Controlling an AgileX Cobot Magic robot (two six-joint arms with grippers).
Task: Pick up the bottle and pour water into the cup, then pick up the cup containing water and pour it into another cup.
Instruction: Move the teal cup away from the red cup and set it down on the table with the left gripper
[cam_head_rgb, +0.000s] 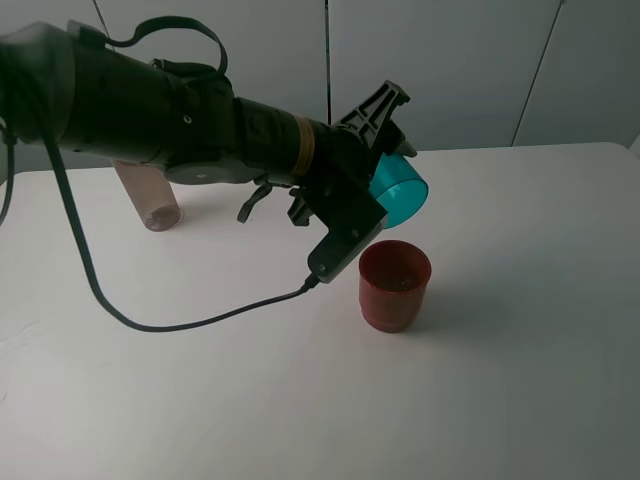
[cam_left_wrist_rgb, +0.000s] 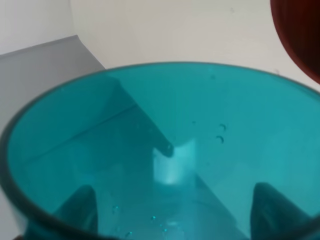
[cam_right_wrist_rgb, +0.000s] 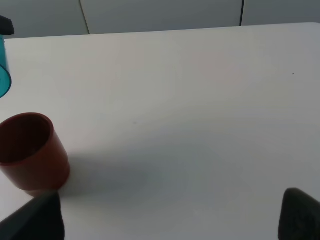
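Left gripper (cam_head_rgb: 385, 150) holds teal cup (cam_head_rgb: 399, 191) tilted above red cup (cam_head_rgb: 394, 284); table (cam_head_rgb: 540, 330) open rightward.

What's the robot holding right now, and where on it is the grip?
The left end effector holds the teal cup by its lower body, tilted above the red cup. The right end effector holds nothing.

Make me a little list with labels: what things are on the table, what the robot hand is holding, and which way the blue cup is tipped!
held: small translucent teal plastic cup, gripped by the left gripper
cup pose: tipped on its side, above the red cup, mouth facing away from the arm
below it: squat opaque dark red cup, upright on the white table
also on table: tall clear grey-tinted bottle, upright, far left, partly behind the arm
right gripper: shut, away from both cups, holding nothing
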